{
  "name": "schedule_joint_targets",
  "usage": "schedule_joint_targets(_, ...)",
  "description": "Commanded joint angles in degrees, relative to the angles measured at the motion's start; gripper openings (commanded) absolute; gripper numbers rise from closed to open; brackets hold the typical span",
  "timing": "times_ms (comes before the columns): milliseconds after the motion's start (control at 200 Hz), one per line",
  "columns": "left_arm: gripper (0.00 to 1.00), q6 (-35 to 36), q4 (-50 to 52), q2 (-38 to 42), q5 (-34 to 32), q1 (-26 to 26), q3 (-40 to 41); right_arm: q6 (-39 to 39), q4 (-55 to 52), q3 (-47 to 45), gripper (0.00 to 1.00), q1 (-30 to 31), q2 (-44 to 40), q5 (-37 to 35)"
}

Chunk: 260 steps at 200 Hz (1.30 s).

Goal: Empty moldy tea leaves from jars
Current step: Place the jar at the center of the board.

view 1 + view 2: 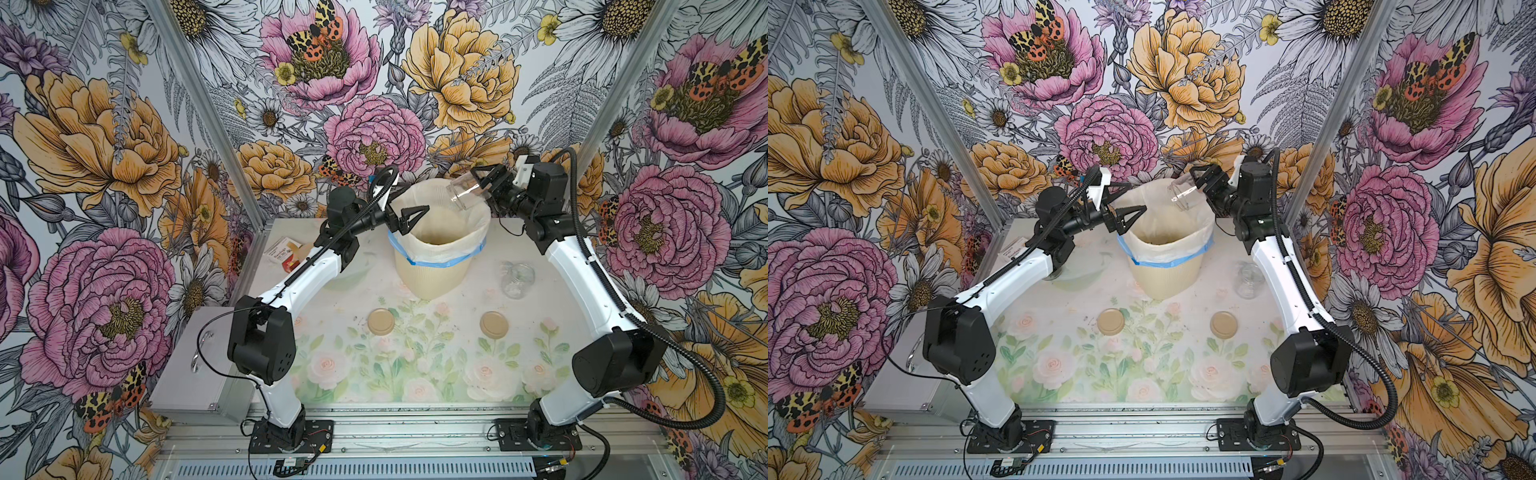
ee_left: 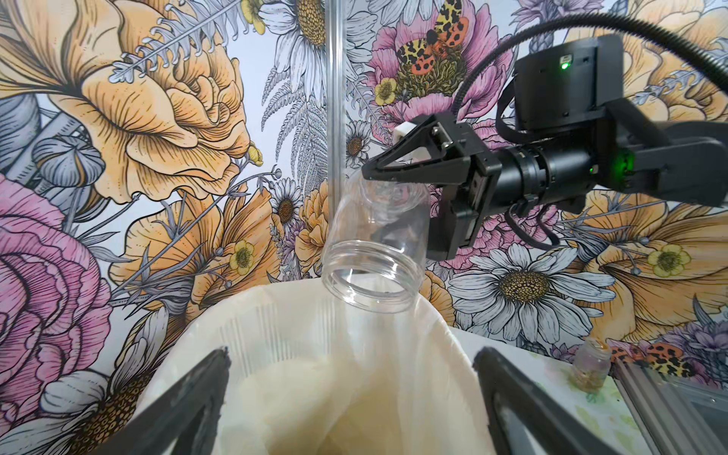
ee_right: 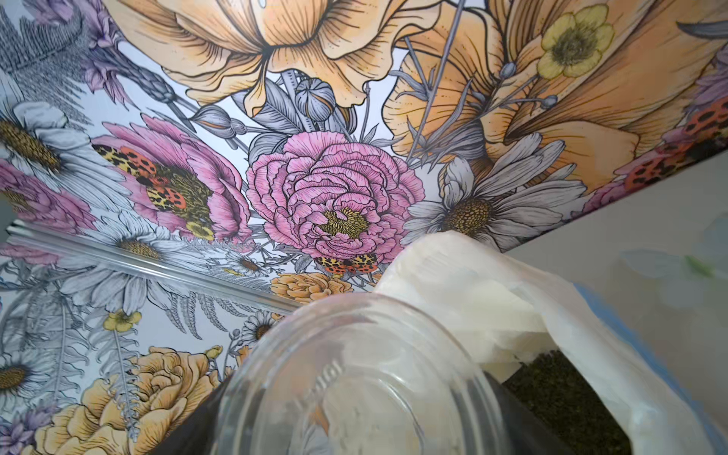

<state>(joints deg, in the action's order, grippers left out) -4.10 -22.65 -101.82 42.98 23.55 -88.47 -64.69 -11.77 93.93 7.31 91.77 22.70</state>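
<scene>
Currently right gripper clamps tilted jar, mouth-down over bin (looks emptied). Likely light, slick, fragile; hold mid-body.

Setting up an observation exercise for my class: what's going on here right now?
The right gripper holds a clear jar tipped mouth-down over the cream bin; the jar looks empty. The left gripper hovers open at the bin's rim, holding nothing. Two tan lids lie on the table, and a second jar stands near the right arm.
</scene>
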Motion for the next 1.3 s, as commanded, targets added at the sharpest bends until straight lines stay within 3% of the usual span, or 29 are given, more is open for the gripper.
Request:
schedule_joint_targets(0, 0.99, -0.37, -3.11, -1.71, 6.34, 0.68, -3.77, -14.71, 19.19, -5.09, 0.69, -0.98, -2.6, 3.48)
schedule_joint_targets(325, 0.99, 1.98, 3.79, -8.01, 11.29, 2.95, -11.28, -22.52, 27.82, -13.64, 0.69, -1.09, -5.92, 2.81)
schedule_joint_targets(585, 0.99, 4.37, 5.35, -11.47, 8.96, 4.62, -15.27, -26.51, 30.82, -18.03, 0.69, -1.11, -9.03, 2.07)
schedule_joint_targets(1296, 0.99, 7.88, 11.22, -18.24, 7.42, 7.41, -26.02, -27.16, 29.83, -19.16, 0.68, -1.07, -10.99, 4.3)
